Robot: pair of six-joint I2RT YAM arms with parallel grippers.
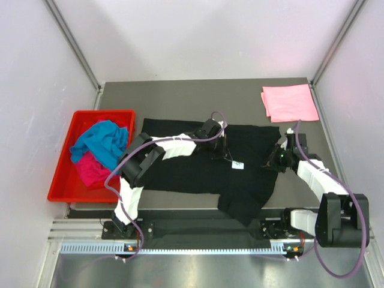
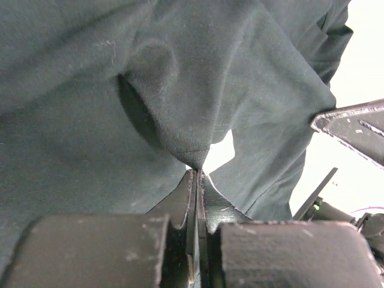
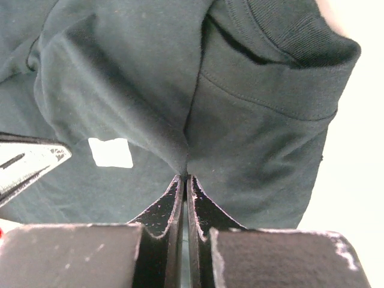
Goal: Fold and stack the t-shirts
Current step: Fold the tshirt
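At middle of table (image 1: pixel 180 96): black t-shirt (image 1: pixel 180 171) lies spread, near-right hem rumpled. Fingers of left gripper (image 2: pixel 197 173) and right gripper (image 3: pixel 184 177) each clamped on thin cloth pinch. Risk: shallow pinch slips on lift, shirt sags, fold skews.

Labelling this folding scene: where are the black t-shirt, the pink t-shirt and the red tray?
black t-shirt (image 1: pixel 198 174), top external view, its spread body
pink t-shirt (image 1: pixel 290 102), top external view, middle of the folded cloth
red tray (image 1: pixel 63 180), top external view, bare floor, near-left corner
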